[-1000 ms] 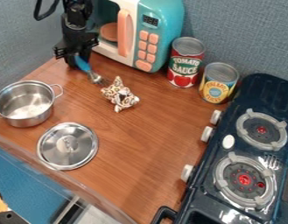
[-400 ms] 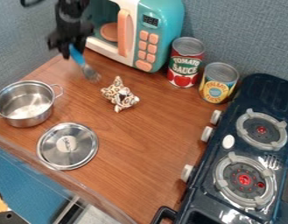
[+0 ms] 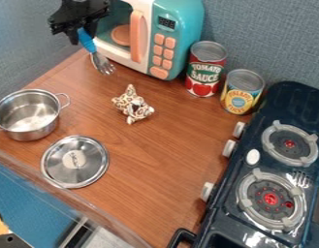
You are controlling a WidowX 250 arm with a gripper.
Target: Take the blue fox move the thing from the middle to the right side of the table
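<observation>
My gripper [image 3: 80, 38] is at the upper left, in front of the microwave's left side, shut on the blue handle of a fork [image 3: 87, 40]. The fork hangs from it, tilted, its metal tines down and toward the right, above the back left part of the wooden table [image 3: 158, 150]. I see no blue fox; the blue thing is this fork. A brown-and-white spotted toy [image 3: 133, 104] lies on the table below and to the right of the fork, apart from it.
A teal and white microwave [image 3: 178, 36] stands at the back, with a red can [image 3: 205, 70] and a yellow can [image 3: 242, 92] beside it. A pot [image 3: 29, 123] and a lid [image 3: 74, 162] lie left; a black stove [image 3: 252, 160] fills the right.
My gripper has risen with the fork in it, and the tines have gone from close by the spotted toy to higher up and left. The other things have stayed put.
</observation>
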